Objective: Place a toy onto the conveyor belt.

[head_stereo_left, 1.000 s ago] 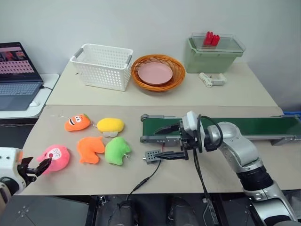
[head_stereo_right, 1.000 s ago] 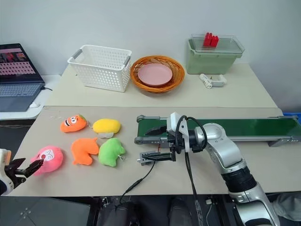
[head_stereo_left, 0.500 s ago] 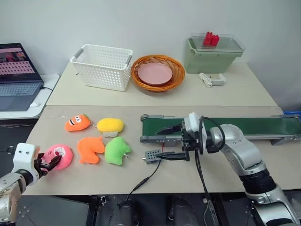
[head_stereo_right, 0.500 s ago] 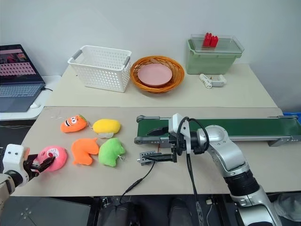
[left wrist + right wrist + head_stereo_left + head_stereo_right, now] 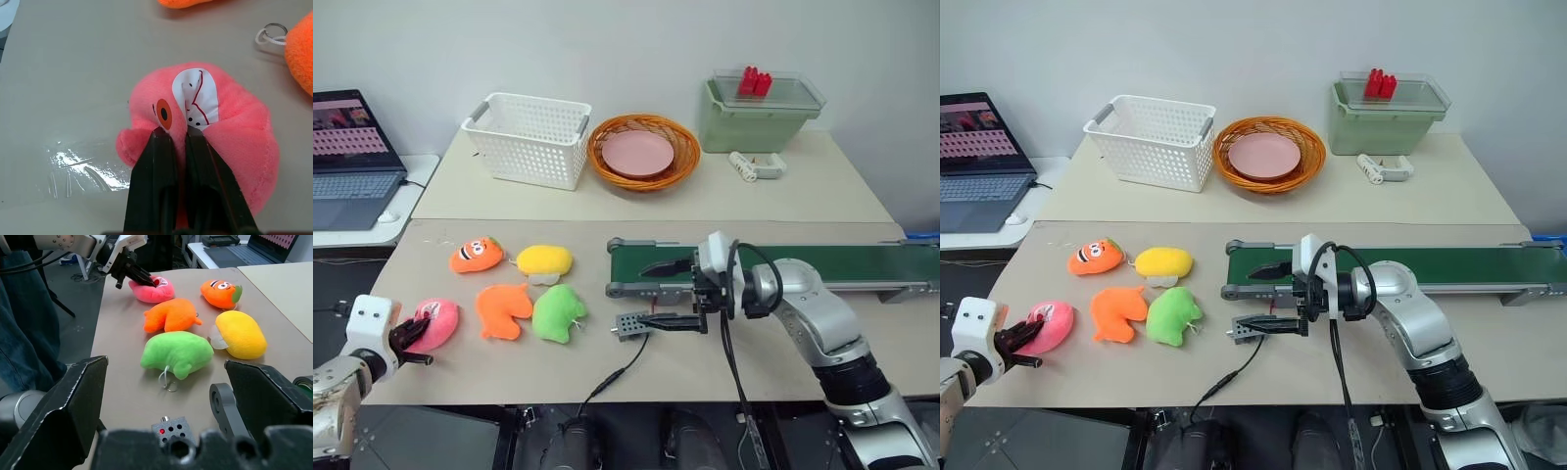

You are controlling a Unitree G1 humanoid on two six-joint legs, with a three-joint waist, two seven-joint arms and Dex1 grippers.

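The toy [image 5: 440, 320], a round pink plush with a printed face, lies at the near left of the tan table. My left gripper [image 5: 421, 323] comes at it from the left and is shut on it, its black fingers [image 5: 159, 161] pinching a fold of plush beside the face [image 5: 195, 95]. The conveyor belt [image 5: 832, 262], dark green in a grey frame, runs along the right half of the table. My right gripper [image 5: 658, 294] hangs open at the belt's left end, one finger over the belt and one in front of it, holding nothing.
Between toy and belt lie an orange carrot plush [image 5: 475, 255], a yellow plush [image 5: 544, 260], an orange plush [image 5: 502, 310] and a green plush [image 5: 558, 313]. A small grey box [image 5: 630, 324] with a cable sits below the right gripper. A white basket [image 5: 527, 137], wicker basket [image 5: 643, 150], green bin [image 5: 764, 108] and laptop [image 5: 347, 157] stand behind.
My left gripper pushed in over the pink toy and closed, squeezing the plush. The right arm has stayed where it was.
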